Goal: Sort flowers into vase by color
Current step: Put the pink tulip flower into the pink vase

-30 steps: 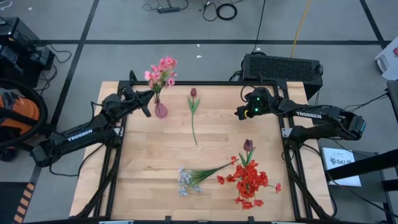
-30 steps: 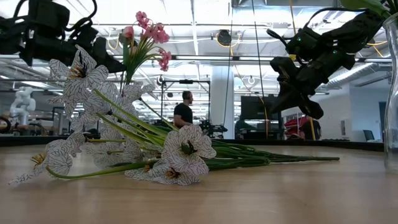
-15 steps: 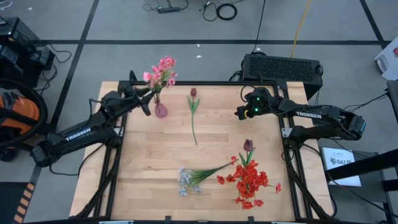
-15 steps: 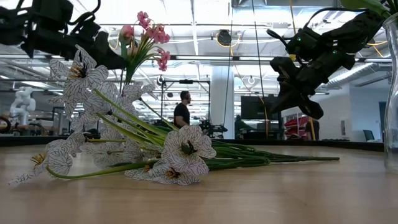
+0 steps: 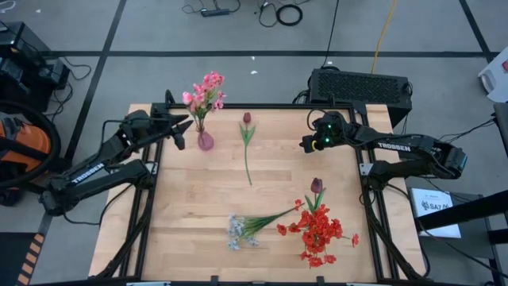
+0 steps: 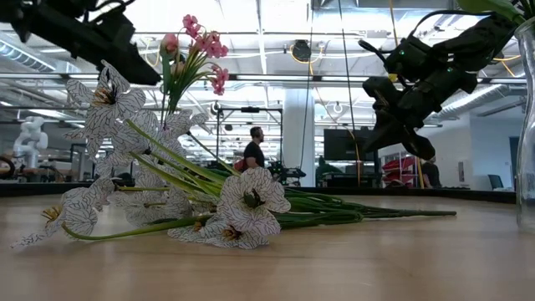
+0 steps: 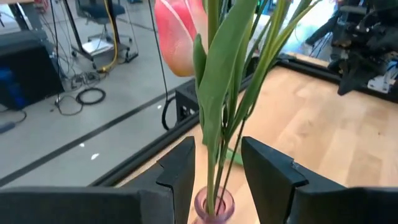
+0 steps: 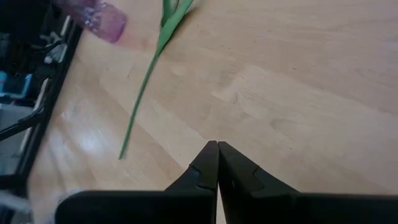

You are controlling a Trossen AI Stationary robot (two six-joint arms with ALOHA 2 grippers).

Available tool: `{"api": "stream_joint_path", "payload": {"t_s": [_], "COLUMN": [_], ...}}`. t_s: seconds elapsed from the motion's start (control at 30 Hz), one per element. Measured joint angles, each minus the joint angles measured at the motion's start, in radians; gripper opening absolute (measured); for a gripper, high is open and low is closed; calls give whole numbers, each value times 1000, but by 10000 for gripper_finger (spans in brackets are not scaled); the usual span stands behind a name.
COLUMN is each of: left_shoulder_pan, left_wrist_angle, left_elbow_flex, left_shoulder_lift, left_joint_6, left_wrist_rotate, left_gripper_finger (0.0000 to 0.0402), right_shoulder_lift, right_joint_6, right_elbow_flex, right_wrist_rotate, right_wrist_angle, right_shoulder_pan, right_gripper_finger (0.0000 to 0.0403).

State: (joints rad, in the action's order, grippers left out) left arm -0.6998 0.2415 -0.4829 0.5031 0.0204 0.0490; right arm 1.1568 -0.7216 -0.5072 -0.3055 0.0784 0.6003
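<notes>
Progress: pink flowers (image 5: 205, 89) sit in vase (image 5: 205, 141), far left of table (image 5: 190, 206). Left gripper (image 5: 179, 132) beside it, fingers apart, holding nothing. Right gripper (image 5: 305, 144) hovers far right, fingers together. Maroon tulips (image 5: 247, 119), red cluster (image 5: 320, 230), pale bunch (image 5: 236, 230) remain unsorted.

A robotics lab: wooden worktop (image 5: 198, 199) on grey taped floor (image 5: 262, 71), loose cables (image 5: 279, 12), open ceiling ducts (image 6: 351, 50)

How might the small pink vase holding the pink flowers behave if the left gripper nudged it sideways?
The vase looks top-heavy: the pink flowers reach well beyond its narrow neck, so it would probably tip rather than slide. Its rounded body suggests it could then roll. The left gripper, open beside it, should probably move gently.
</notes>
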Motion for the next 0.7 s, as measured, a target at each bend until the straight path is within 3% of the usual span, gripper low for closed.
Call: {"api": "stream_joint_path", "payload": {"t_s": [0.23,0.37,0.57,0.7], "left_shoulder_pan": [0,0,2,22], "left_wrist_angle": [138,220,385,508], "left_elbow_flex": [-93,-141,-172,-160], "left_shoulder_lift": [-49,-68,-85,-85], "left_joint_6": [1,2,200,242], "left_wrist_rotate": [-1,-1,-1,4], "left_gripper_finger": [139,139,139,139], "right_shoulder_lift": [0,0,0,0], "right_joint_6": [-5,-74,-79,-85], "right_elbow_flex": [0,0,0,1], "right_wrist_rotate": [125,132,131,118], "right_wrist_angle": [0,0,0,-63], "right_shoulder_pan": [0,0,0,0], "right_gripper_finger": [0,0,0,0]}}
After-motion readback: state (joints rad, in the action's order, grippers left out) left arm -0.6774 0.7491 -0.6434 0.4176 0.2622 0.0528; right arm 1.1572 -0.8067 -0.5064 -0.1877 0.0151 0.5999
